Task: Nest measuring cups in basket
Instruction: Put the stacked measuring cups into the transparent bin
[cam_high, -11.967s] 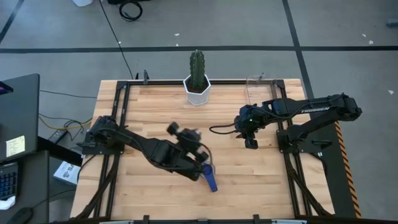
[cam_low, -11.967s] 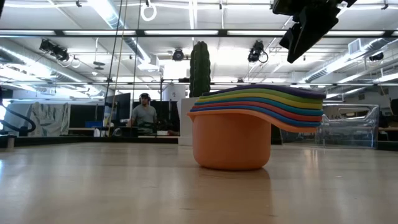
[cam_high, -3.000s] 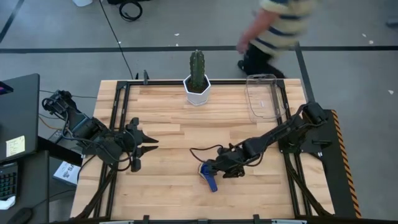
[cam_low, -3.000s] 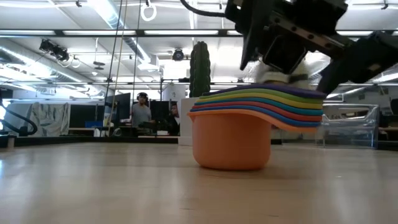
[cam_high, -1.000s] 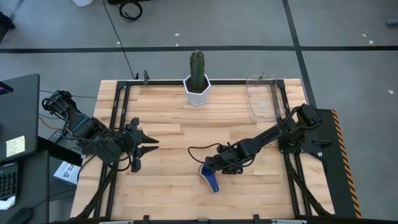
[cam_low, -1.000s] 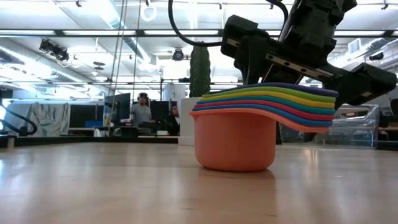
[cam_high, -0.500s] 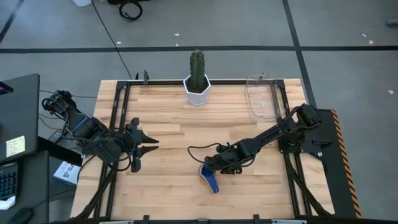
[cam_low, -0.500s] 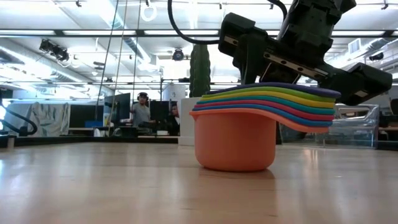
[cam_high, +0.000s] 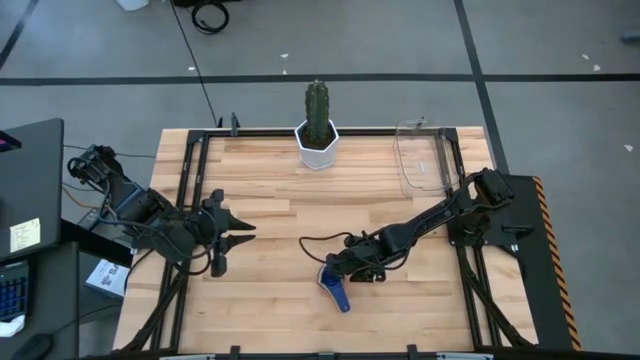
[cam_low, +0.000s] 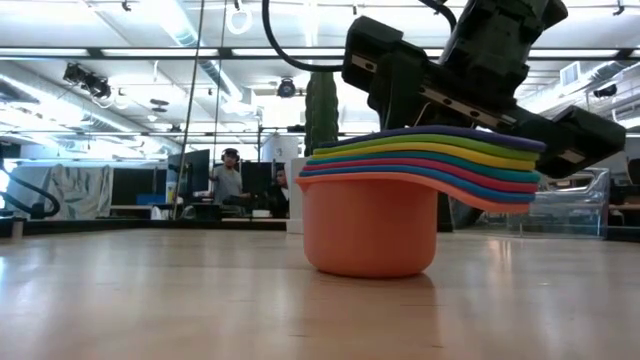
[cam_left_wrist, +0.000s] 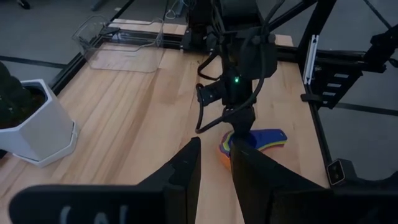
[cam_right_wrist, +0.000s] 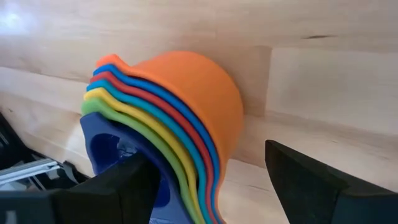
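Observation:
The measuring cups (cam_low: 370, 225) stand nested in one stack near the table's front middle (cam_high: 338, 290), orange outermost and purple on top. The orange cup's bottom rests on the wood, and the handles (cam_low: 500, 170) point to the right. My right gripper (cam_right_wrist: 208, 158) is open and comes down over the stack (cam_right_wrist: 186, 118), straddling it. The clear basket (cam_high: 422, 157) stands empty at the far right of the table. My left gripper (cam_left_wrist: 216, 146) hangs open and holds nothing above the table's left side (cam_high: 232, 233). My right gripper slants down from the table's right. One finger (cam_right_wrist: 118, 183) reaches into the bowl of the top purple cup (cam_right_wrist: 106, 146). The other finger (cam_right_wrist: 305, 180) stands outside the orange wall (cam_right_wrist: 224, 106) with a gap. The first finger hides where it touches. The stack stays on the table.
A white pot with a green cactus (cam_high: 317, 140) stands at the far edge's middle. The right arm (cam_high: 420, 230) stretches low across the right half of the table. Bare wood lies between the stack and the basket (cam_left_wrist: 121, 43).
The stack is still in about the same spot on the wood, staying upright and nested. My right gripper has moved across and come down over it. The left arm has pulled back toward the table's left side.

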